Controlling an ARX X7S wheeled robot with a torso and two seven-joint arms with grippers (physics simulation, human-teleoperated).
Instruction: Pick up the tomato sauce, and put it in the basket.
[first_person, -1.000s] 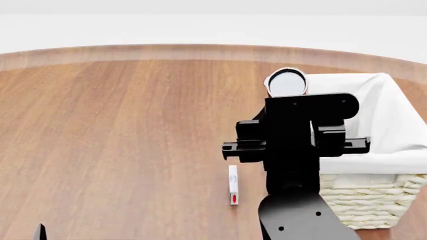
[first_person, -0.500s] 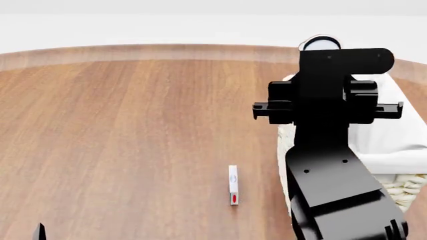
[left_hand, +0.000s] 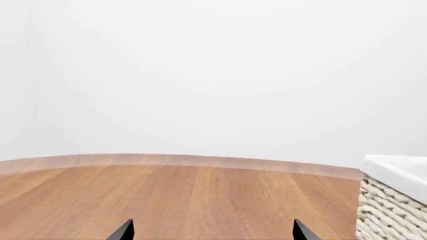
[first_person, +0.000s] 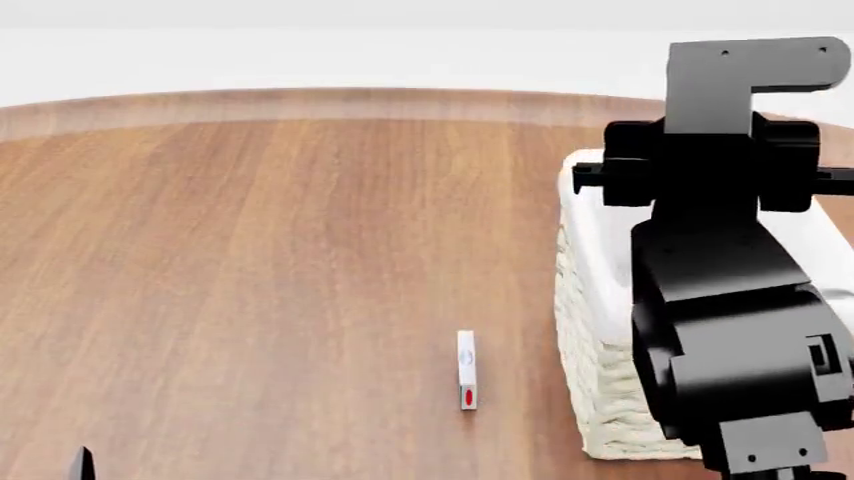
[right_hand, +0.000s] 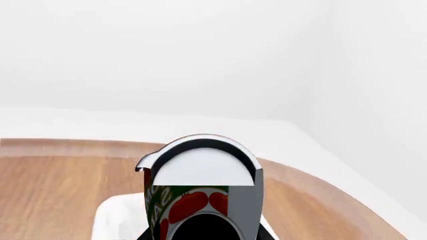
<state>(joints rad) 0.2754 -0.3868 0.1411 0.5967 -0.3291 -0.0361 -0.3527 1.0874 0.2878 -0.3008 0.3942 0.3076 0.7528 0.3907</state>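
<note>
The tomato sauce (right_hand: 200, 192), a tin with a silver top and a red-and-green label, fills the right wrist view, with my right gripper (right_hand: 203, 231) shut on it. It hangs above the white cloth liner of the basket (right_hand: 115, 220). In the head view my right arm (first_person: 721, 300) hides the can and stands over the wicker basket (first_person: 590, 360) at the right. My left gripper (left_hand: 212, 233) is open and holds nothing, low over the wooden table, with the basket (left_hand: 390, 210) off to one side.
A small white stick with a red spot (first_person: 466, 371) lies on the wooden table (first_person: 267, 260) left of the basket. The table's curved far edge (first_person: 334, 100) runs across the back. A tip of the left gripper (first_person: 83, 465) shows at the head view's bottom left.
My right arm has swung right and upward with the can, from beside the basket's far-left corner to above it. The can has passed out of sight behind the arm in the head view.
</note>
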